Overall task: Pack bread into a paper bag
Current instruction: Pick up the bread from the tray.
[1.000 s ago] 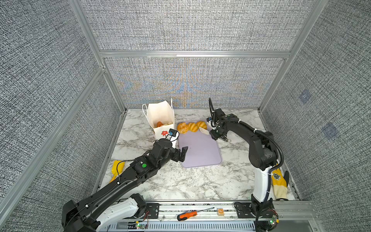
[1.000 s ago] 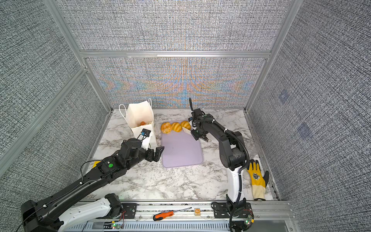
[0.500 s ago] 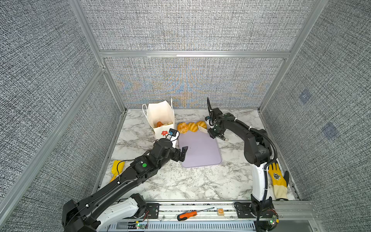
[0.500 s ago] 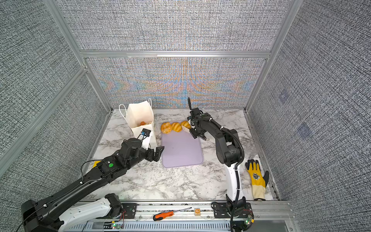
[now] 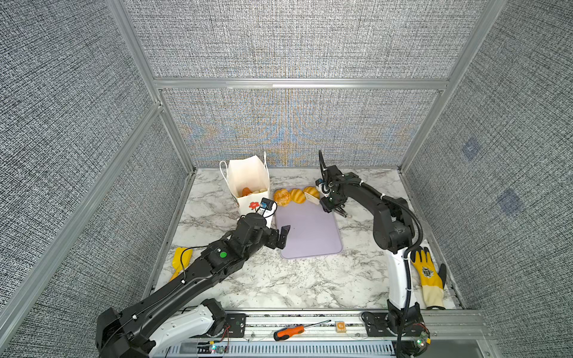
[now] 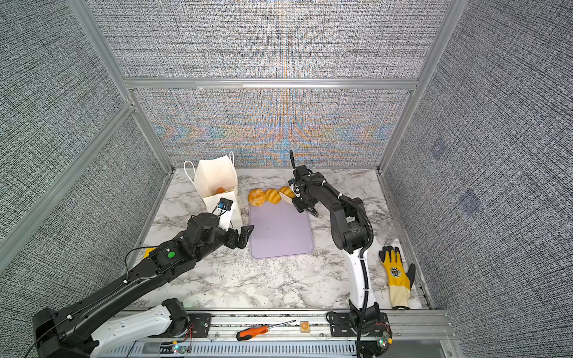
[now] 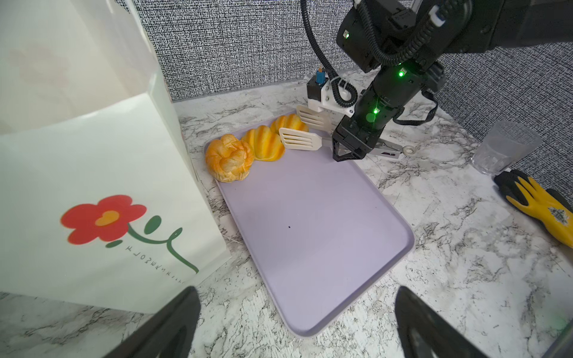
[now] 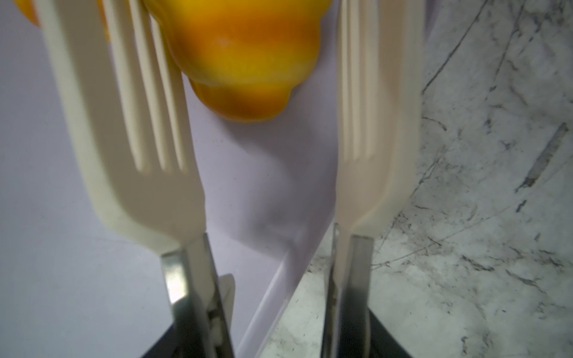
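On the marble tabletop, bread is seen in the far-left paper bag; three pastries are left on the lilac tray. White tongs are clasped by the right gripper; the left gripper is spread wide.

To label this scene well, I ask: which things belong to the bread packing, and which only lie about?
Job: paper bag, three bread pieces, lilac tray, tongs.
Lying about: yellow glove, screwdriver, clear cup, yellow plastic tool.
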Robot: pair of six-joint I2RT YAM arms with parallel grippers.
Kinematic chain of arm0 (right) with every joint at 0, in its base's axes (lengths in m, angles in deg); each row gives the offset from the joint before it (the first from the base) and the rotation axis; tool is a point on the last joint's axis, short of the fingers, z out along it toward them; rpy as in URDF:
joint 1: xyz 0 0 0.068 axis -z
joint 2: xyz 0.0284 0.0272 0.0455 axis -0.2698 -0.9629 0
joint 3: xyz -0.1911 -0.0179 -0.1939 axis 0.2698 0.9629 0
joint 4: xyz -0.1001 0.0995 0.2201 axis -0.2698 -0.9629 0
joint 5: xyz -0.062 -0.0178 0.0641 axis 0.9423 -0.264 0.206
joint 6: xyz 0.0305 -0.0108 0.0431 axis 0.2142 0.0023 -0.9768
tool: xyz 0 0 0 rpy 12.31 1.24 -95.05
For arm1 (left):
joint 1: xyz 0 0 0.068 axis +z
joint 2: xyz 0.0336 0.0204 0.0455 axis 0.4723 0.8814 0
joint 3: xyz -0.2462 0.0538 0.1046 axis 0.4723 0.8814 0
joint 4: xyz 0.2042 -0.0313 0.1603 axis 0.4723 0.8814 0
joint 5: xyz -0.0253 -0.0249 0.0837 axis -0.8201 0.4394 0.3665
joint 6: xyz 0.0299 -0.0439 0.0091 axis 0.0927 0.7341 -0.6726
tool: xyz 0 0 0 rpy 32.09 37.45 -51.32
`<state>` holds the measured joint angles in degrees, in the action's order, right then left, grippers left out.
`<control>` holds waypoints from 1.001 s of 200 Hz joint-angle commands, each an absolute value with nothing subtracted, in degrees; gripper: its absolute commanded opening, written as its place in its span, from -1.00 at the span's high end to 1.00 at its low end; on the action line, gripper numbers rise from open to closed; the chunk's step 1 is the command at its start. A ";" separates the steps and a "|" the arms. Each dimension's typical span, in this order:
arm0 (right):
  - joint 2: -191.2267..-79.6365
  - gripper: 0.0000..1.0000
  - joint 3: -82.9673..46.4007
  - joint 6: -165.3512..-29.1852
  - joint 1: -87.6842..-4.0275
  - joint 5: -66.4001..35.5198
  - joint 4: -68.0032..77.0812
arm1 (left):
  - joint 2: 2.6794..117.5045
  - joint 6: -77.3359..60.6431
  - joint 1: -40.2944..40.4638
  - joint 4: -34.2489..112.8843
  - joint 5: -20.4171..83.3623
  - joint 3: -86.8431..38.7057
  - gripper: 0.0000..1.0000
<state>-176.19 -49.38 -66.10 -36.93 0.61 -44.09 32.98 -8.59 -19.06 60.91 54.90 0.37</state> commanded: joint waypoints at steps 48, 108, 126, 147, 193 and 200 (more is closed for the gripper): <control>-175.83 0.05 -49.65 -64.76 -36.75 0.20 -48.70 | 32.78 -8.13 -19.10 61.34 55.73 -0.19 -0.98; -171.40 0.15 -46.20 -66.25 -36.49 0.95 -50.29 | 32.13 -8.25 -19.11 61.61 56.09 -0.63 -0.98; -169.52 0.15 -45.05 -66.92 -36.48 0.57 -50.12 | 32.04 -8.24 -19.15 61.43 56.23 -0.67 -0.98; -167.41 0.15 -43.48 -67.61 -36.41 -0.46 -49.61 | 32.05 -8.21 -19.16 61.34 56.27 -0.85 -0.98; -163.60 0.15 -40.80 -68.92 -36.07 -2.15 -48.82 | 31.20 -8.05 -19.10 61.26 57.91 -0.92 -0.98; -163.00 0.15 -40.30 -69.15 -36.05 -2.53 -48.64 | 30.94 -8.07 -19.11 61.28 58.23 -0.94 -0.98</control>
<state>-164.63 -41.14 -67.94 -36.23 -0.76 -49.14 31.64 -8.57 -19.08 61.28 56.67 -0.35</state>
